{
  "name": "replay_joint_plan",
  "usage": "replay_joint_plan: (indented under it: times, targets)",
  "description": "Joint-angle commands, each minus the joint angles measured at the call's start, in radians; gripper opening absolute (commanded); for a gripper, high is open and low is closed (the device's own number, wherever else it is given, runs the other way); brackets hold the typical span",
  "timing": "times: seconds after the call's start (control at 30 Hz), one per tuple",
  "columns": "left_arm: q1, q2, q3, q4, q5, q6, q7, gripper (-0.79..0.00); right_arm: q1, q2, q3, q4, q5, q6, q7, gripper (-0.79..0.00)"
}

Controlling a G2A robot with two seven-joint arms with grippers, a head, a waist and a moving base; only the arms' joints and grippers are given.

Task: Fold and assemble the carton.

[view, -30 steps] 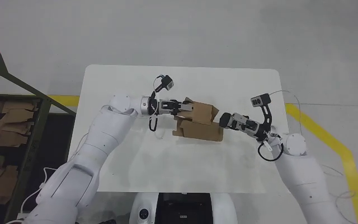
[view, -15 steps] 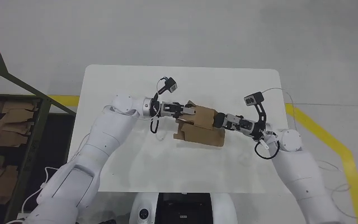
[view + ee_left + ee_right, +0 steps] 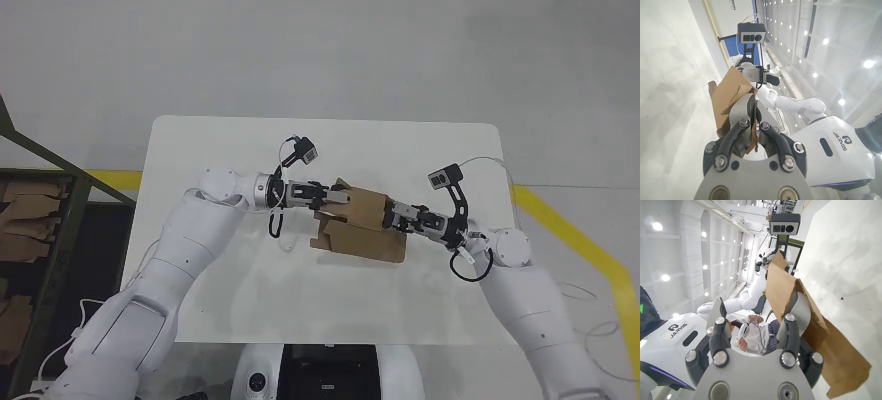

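Carton (image 3: 360,222) likely light, stiff, crease-prone; grip flap edges. Left pincer (image 3: 753,106) clamps a flap; right pincer (image 3: 394,213) spread, bracing a panel.

- a white table (image 3: 200,140) with rounded corners stands on a pale grey floor (image 3: 320,50).
- a yellow floor line (image 3: 118,180) shows on both sides of the table and slants away on one side.
- a dark green rack (image 3: 45,178) just beside the table holds brown cardboard pieces (image 3: 28,205).
- round ceiling lights (image 3: 825,41) glow in rows on a white ceiling.
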Motion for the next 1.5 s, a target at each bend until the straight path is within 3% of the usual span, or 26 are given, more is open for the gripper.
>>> replay_joint_plan:
  times: [0.0, 0.13, 0.27, 0.6, 0.7, 0.77, 1.0, 1.03, 1.07, 1.1, 1.47]
  targets:
    - [0.0, 0.0, 0.001, -0.002, -0.001, 0.001, -0.001, -0.785, 0.008, -0.004, -0.01, 0.008, 0.01, -0.002, 0.003, -0.271]
    - [0.001, 0.001, 0.001, -0.003, -0.008, 0.004, -0.004, -0.785, 0.022, -0.009, -0.024, 0.026, 0.02, 0.0, 0.013, -0.394]
    - [0.002, 0.003, -0.002, -0.004, -0.01, 0.009, -0.009, -0.785, 0.034, -0.011, -0.033, 0.041, 0.008, 0.006, 0.016, -0.413]
    - [0.003, 0.006, 0.001, -0.008, -0.017, 0.021, -0.021, -0.785, 0.046, -0.014, -0.047, 0.053, -0.029, 0.028, 0.012, -0.542]
    - [0.002, 0.007, 0.002, -0.007, -0.013, 0.021, -0.021, -0.785, 0.049, -0.015, -0.049, 0.056, -0.031, 0.032, 0.014, -0.659]
    - [0.001, 0.008, 0.001, -0.006, -0.011, 0.021, -0.021, -0.785, 0.051, -0.015, -0.05, 0.057, -0.033, 0.035, 0.015, -0.779]
    - [0.005, 0.012, -0.006, -0.008, -0.018, 0.023, -0.023, -0.785, 0.058, -0.016, -0.054, 0.06, -0.044, 0.044, 0.022, -0.785]
    - [0.006, 0.012, -0.007, -0.008, -0.018, 0.024, -0.024, -0.693, 0.059, -0.016, -0.054, 0.061, -0.047, 0.045, 0.022, -0.785]
    - [0.006, 0.013, -0.008, -0.008, -0.018, 0.023, -0.023, -0.388, 0.059, -0.016, -0.054, 0.061, -0.048, 0.046, 0.022, -0.785]
    - [0.008, 0.014, -0.01, -0.008, -0.02, 0.023, -0.023, 0.0, 0.058, -0.016, -0.054, 0.062, -0.048, 0.046, 0.021, -0.785]
    - [0.025, 0.023, -0.031, -0.04, -0.05, 0.04, -0.04, 0.0, 0.044, -0.015, -0.043, 0.059, -0.07, 0.037, -0.021, -0.785]
